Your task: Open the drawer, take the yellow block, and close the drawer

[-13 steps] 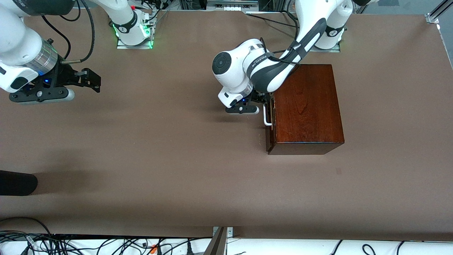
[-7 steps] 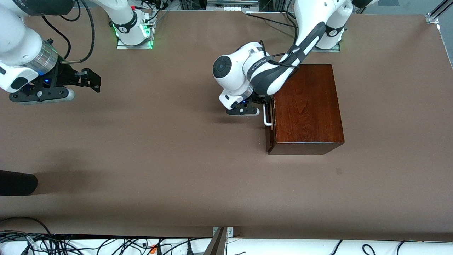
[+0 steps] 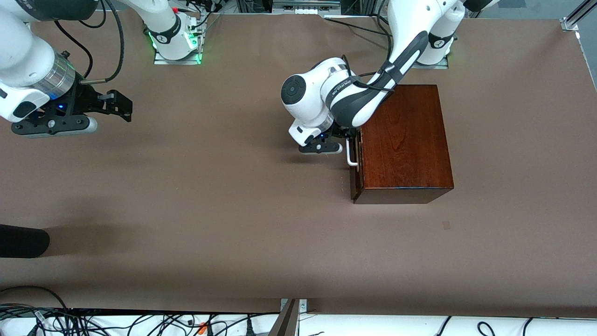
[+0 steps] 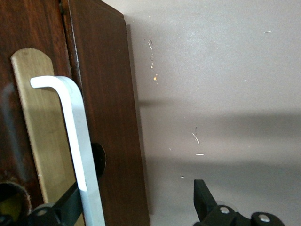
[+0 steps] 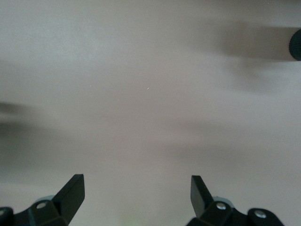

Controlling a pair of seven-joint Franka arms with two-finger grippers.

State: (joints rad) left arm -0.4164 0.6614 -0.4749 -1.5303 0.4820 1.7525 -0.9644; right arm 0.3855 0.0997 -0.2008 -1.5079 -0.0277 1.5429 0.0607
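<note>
1. Risk at the right gripper [image 3: 122,106]: small; waiting over bare table [image 3: 224,210] toward the right arm's end, well apart from the box [image 3: 406,140]; could disturb only by moving in too early.
2. Risk at the left gripper [image 3: 348,136]: closing on the handle [image 3: 350,157] off centre, near its upper bend rather than the middle of the bar; likely result a slip, or a crooked pull that jams the drawer [image 3: 355,161] in its guide.
3. Risk at the box: not fixed to the table as far as visible; with a hard or fast pull, possible sliding of the whole box instead of the drawer coming out.
4. Risk for the yellow block: probably the bit of yellow visible through the round hole in the drawer front, inside the shut drawer; with a jerky opening, possible rolling to a corner hard to reach.
5. Jaws of the right gripper [image 5: 136,189]: spread wide; holding nothing, touching nothing, only table below.
6. Jaws of the left gripper [image 4: 136,200]: also spread wide, not yet clamped; placed around the white handle [image 4: 70,132], one finger tucked between the bar and the brass plate [image 4: 37,136] of the drawer front, the other out over the table; contact of the inner finger with the bar not possible to judge.
</note>
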